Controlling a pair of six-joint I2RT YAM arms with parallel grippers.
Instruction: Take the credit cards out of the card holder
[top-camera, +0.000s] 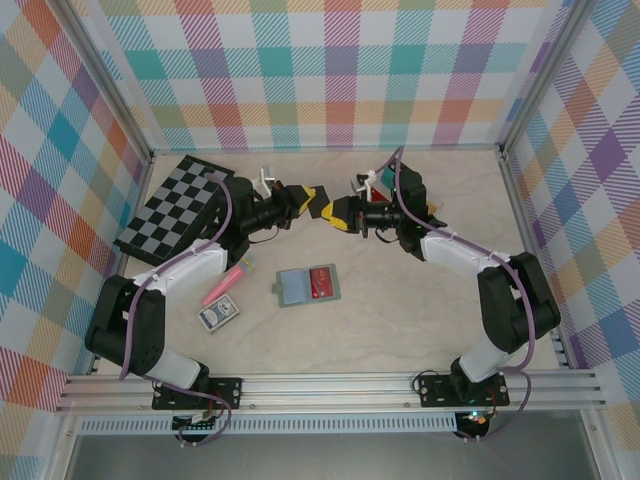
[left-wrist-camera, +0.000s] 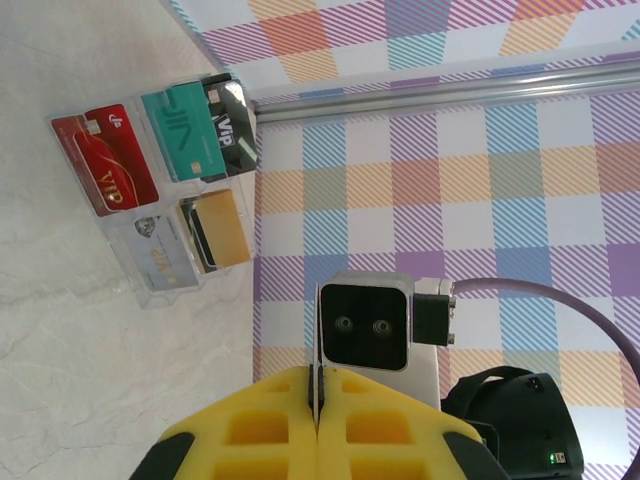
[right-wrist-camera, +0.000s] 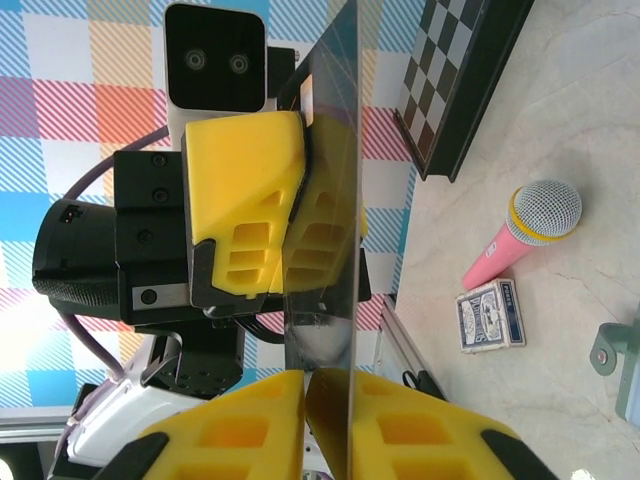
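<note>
Jaws of the left gripper (top-camera: 318, 199) and right gripper (top-camera: 340, 211) meet tip to tip, arms stretched inward. Nearer the bases, a grey-green soft bifold card holder (top-camera: 292, 290) lies open holding a red credit card (top-camera: 322, 283).

Left wrist: a clear plastic tray (left-wrist-camera: 145, 292) holds several cards (left-wrist-camera: 105, 170).

Right wrist: the left gripper clamps, and the right is closing on, one dark glossy credit card (right-wrist-camera: 325, 200), its lower end hidden.

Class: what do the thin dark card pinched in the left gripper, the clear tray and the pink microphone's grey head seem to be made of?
The thin dark card: probably glossy plastic; its face reflects like a mirror.
The clear tray: rigid transparent plastic, perhaps acrylic; its walls are see-through.
The pink microphone's grey head: fine mesh, metal or foam unclear.
</note>
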